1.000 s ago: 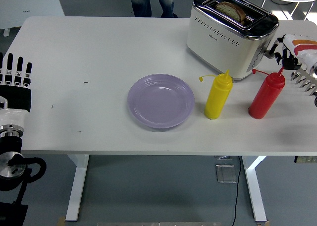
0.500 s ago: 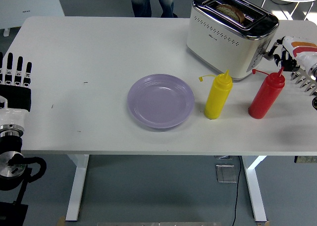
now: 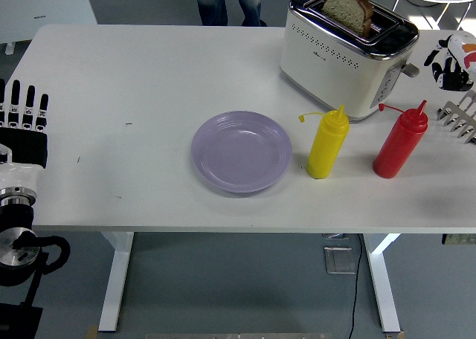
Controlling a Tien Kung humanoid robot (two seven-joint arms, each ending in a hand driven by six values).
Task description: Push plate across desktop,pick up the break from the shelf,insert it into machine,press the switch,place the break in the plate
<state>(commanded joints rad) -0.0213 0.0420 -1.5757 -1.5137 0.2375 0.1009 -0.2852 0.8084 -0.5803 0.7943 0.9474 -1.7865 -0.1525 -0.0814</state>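
Note:
A slice of brown bread [image 3: 348, 8] stands raised out of the slot of the white and chrome toaster [image 3: 338, 64] at the back right. The toaster's side lever [image 3: 407, 69] sits high. My right hand [image 3: 451, 68] hovers just right of the toaster, apart from the lever, partly cut by the picture's edge and holding nothing. A lilac plate [image 3: 242, 151] lies bare at the table's middle. My left hand [image 3: 22, 120] rests at the left edge, fingers straight and open.
A yellow squeeze bottle [image 3: 328, 144] and a red squeeze bottle [image 3: 400, 142] stand in front of the toaster, between it and the plate's right side. A metal rack [image 3: 457, 120] pokes in at the right edge. A person's legs [image 3: 229, 1] show beyond the far edge.
The bread has popped up from deep in the slot. My right hand has lifted off the lever and drawn back up and to the right. The left arm stayed still.

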